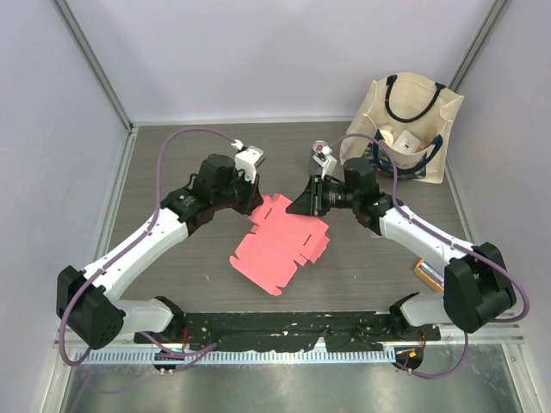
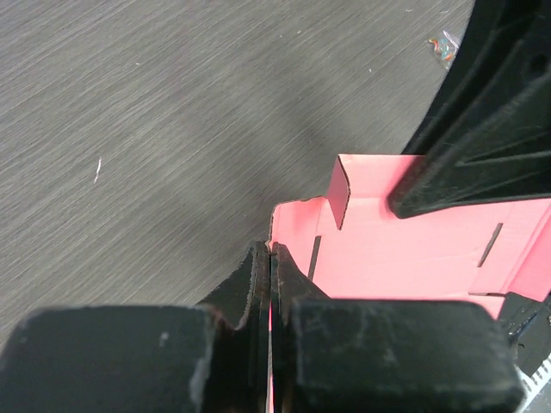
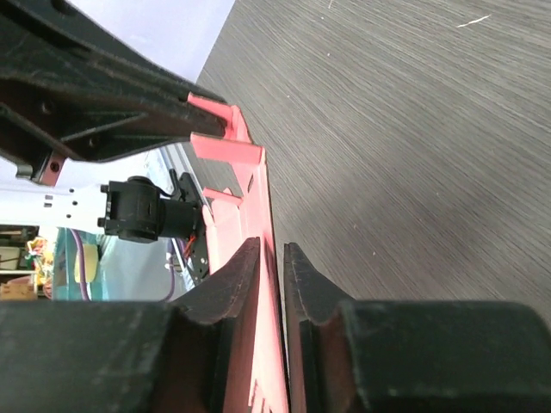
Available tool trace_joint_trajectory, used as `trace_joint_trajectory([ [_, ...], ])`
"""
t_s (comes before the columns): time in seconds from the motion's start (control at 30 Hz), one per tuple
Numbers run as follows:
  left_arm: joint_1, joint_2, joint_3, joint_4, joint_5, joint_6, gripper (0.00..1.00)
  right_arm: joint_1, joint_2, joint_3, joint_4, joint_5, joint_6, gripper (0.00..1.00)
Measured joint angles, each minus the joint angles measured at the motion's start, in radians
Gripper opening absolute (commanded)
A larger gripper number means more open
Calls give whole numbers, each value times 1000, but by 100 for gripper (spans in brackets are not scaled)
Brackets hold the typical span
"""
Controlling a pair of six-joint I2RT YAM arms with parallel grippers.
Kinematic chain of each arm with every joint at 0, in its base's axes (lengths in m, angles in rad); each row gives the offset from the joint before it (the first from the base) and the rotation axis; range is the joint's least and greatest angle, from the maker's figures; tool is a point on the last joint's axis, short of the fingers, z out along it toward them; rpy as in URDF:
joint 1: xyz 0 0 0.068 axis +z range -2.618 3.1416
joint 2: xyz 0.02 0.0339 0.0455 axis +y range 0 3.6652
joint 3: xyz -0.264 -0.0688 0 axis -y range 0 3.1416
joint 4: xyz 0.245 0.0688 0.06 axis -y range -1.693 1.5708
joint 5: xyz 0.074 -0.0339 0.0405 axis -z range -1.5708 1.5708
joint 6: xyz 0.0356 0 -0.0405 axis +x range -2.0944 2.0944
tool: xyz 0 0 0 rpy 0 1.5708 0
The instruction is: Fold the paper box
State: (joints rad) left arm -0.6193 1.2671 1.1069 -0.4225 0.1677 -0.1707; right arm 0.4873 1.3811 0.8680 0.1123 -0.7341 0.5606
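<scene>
The paper box [image 1: 280, 245] is a pink-red card sheet with tabs and slots. It is held up in the air over the table's middle, its far edge lifted between the two grippers. My left gripper [image 1: 256, 203] is at the sheet's far left corner. In the left wrist view, the left gripper [image 2: 271, 249] is shut on the sheet's edge [image 2: 413, 249]. My right gripper [image 1: 294, 209] is at the far right edge. In the right wrist view, its jaws [image 3: 272, 248] stand narrowly apart around the sheet [image 3: 250, 185], which rests against one finger.
A cream tote bag [image 1: 413, 129] with black handles stands at the back right, a small white box [image 1: 405, 142] inside it. A small orange object [image 1: 426, 274] lies by the right arm's base. Walls close the left, back and right sides.
</scene>
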Motion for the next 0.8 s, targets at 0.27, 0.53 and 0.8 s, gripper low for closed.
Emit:
trace_joint_trajectory([
  [0.27, 3, 0, 0, 2, 2, 7, 0, 0, -86, -5, -100, 25, -72, 28],
  [0.53, 2, 1, 0, 0, 28, 20, 14, 0, -92, -8, -148, 47, -118, 1],
  [0.8, 3, 12, 10, -18, 11, -46, 63, 85, -92, -8, -208, 270, -237, 1],
])
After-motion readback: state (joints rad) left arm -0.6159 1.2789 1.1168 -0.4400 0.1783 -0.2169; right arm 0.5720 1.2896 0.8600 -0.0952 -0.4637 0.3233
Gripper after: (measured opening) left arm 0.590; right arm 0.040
